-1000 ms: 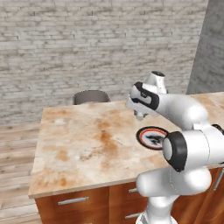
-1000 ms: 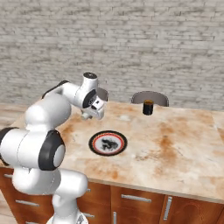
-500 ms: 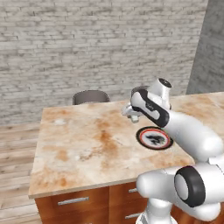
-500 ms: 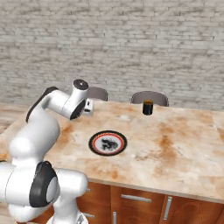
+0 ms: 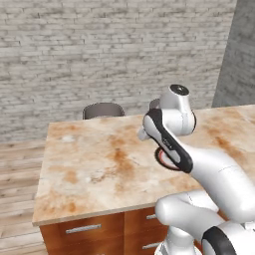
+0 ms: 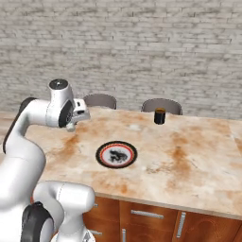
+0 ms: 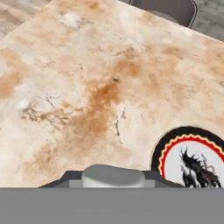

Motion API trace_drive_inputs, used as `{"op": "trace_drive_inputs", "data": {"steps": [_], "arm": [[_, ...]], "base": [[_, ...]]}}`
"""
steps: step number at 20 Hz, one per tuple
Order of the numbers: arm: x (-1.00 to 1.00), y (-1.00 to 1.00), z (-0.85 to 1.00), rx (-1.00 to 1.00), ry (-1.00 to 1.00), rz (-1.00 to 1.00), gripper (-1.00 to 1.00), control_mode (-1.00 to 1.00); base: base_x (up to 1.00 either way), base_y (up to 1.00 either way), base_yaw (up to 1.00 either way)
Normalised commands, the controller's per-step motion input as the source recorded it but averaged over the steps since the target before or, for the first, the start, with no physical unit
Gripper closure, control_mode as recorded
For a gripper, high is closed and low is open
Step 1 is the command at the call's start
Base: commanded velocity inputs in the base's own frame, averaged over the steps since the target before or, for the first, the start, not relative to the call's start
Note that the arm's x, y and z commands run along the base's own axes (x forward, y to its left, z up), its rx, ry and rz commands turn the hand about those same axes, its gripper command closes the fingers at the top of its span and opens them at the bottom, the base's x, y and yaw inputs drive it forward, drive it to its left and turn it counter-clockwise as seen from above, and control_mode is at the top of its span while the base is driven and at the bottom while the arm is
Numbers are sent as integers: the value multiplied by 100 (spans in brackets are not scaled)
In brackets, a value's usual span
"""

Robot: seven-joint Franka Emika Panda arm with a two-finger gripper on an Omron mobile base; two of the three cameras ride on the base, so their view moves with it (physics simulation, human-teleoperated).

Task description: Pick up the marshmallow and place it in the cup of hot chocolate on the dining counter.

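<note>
Since the earlier frames the arm has swung away from the plate (image 6: 116, 154) toward the left side of the surface (image 6: 189, 165), and the pincer (image 6: 71, 126) has left the spot just beyond the plate's far-left rim; it now hangs above bare stone, well to the left of the plate and nearer the far edge than the near one. The pincer is closed on the marshmallow (image 7: 113, 176), a pale rounded piece wedged between the two dark fingertips (image 7: 65, 178) at the bottom of the hand view. In the right base view the same pale lump shows just under the hand.

The plate, round with a black and red rim and a dark figure in its middle, lies flat about midway between the near and far edges. In the hand view its rim shows at the lower right, off to the side of the marshmallow.

The mug (image 6: 159, 116), small and black, stands upright close to the far edge of the surface, well apart from the pincer and beyond the plate. Two grey chairs (image 6: 100, 100) stand behind the far edge, one of them directly behind the mug.
</note>
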Motion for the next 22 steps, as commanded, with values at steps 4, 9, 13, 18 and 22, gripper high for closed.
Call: {"op": "trace_drive_inputs", "data": {"steps": [4, 9, 13, 18, 22], "arm": [[-60, 0, 46, -19, -1, 19, 100, -100], [-72, -12, 31, -1, -10, 10, 100, -100], [-48, -31, 14, 0, -8, 4, 100, -100], [-5, -26, 2, 0, -1, 0, 100, -100], [0, -15, 0, 0, 0, -2, 100, -100]], "base": [[0, 0, 0], [0, 0, 0], [0, 0, 0], [0, 0, 0], [0, 0, 0]]}}
